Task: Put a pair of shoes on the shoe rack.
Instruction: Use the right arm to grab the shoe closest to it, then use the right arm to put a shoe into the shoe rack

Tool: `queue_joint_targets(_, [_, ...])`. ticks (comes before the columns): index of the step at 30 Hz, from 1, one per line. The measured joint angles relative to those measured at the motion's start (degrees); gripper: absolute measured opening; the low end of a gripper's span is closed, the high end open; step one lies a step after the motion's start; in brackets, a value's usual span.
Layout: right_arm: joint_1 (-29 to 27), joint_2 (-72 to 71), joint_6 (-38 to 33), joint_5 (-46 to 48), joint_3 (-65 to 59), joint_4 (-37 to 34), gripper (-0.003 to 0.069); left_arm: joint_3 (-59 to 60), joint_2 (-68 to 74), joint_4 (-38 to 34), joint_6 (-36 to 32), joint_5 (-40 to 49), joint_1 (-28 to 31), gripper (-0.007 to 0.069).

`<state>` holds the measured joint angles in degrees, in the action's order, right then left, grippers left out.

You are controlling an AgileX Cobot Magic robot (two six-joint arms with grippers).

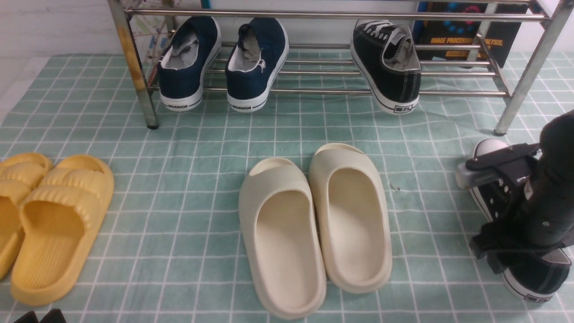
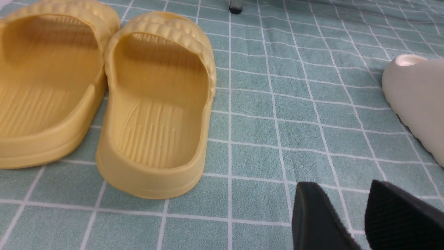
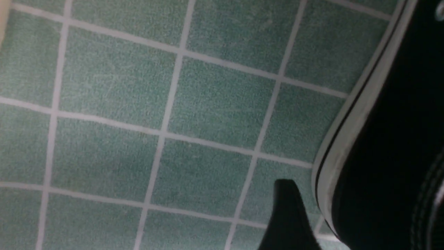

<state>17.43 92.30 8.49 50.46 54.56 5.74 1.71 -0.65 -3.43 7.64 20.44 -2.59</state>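
One black canvas sneaker [image 1: 389,67] sits on the lower bars of the chrome shoe rack [image 1: 314,15], toward its right end, heel facing the camera and hanging a little past the front bar. Its mate, the second black sneaker [image 1: 538,279], lies on the green checked cloth [image 1: 188,134] at the far right, in front of the rack's right leg, white toe cap pointing at the rack.

The right end effector [image 1: 493,211] is lowered over this second sneaker and hides its middle. In the right wrist view one dark finger [image 3: 288,218] stands just beside the shoe's white sole. The other finger is hidden, but the shoe is not yet clamped.

The left end effector [image 2: 360,222] hangs low at the near left with its two fingers apart and nothing between them, close to the pair of yellow slides [image 1: 58,215].

A pair of navy WARRIOR sneakers [image 1: 186,63] occupies the rack's left part, well apart from the black sneaker. Two cream slides [image 1: 282,233] lie side by side on the cloth in the middle
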Motion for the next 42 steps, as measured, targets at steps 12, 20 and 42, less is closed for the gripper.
queue_joint_targets(12, [0.0,2.2,0.1,0.7,1.1,4.0,0.0044,0.0,0.0,0.0,0.0,0.0,0.0,0.0239])
queue_joint_targets(20, [0.0,-3.3,-3.3,9.8,11.7,1.5,0.0022,0.0,0.0,0.0,0.0,0.0,0.0,0.0239])
queue_joint_targets(42, [-4.1,23.9,-6.2,20.0,54.3,3.5,0.0022,0.0,0.0,0.0,0.0,0.1,0.0,0.0239])
